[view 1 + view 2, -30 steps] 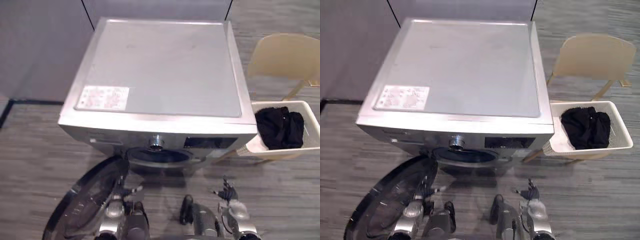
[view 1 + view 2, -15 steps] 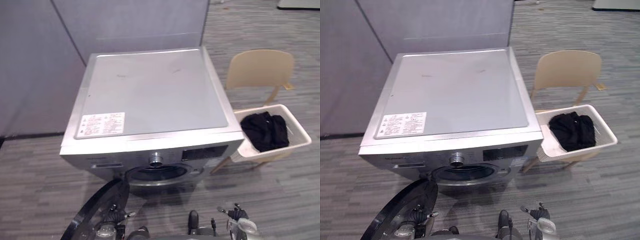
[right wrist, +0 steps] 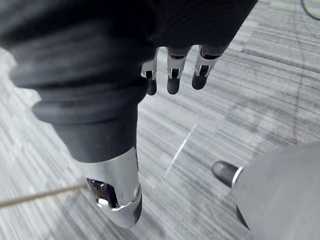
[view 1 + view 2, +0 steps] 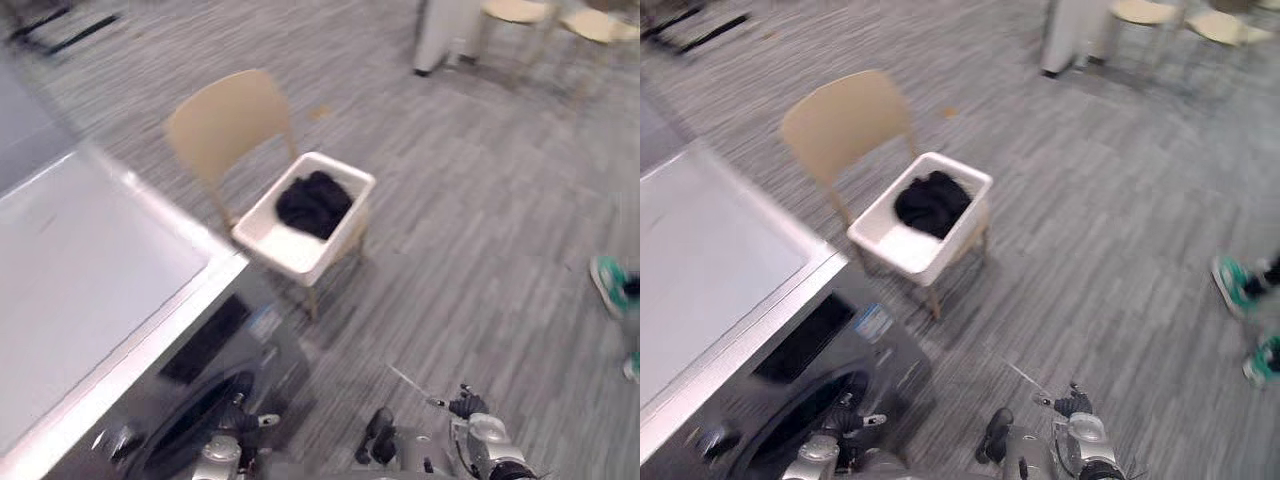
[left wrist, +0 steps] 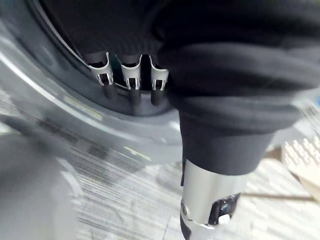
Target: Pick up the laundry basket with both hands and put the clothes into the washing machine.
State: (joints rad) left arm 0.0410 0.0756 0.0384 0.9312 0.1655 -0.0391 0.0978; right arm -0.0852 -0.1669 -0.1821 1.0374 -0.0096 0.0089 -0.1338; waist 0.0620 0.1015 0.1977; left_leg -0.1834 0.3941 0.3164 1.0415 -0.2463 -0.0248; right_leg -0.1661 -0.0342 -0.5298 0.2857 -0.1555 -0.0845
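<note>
A white laundry basket [image 4: 338, 222] rests on the seat of a beige chair [image 4: 225, 120], just right of the washing machine [image 4: 90, 270]. Black clothes [image 4: 313, 202] lie bunched in the basket's far half. The machine's dark round opening [image 4: 190, 420] faces me at the lower left. My left hand [image 5: 131, 77] hangs low in front of the machine's front, fingers relaxed and holding nothing. My right hand [image 3: 172, 70] hangs over the bare floor with straight fingers, thumb [image 3: 117, 192] apart, and is also empty. Both hands are well short of the basket.
Grey plank floor [image 4: 480, 220] stretches to the right of the chair. A person's teal shoes [image 4: 610, 285] stand at the right edge. More beige chairs [image 4: 515, 12] and a white unit [image 4: 445, 30] are at the far back right.
The camera has swung to the right: the machine has slid to the left edge and the chair with the basket now sits near the middle. Both hands stay low and empty.
</note>
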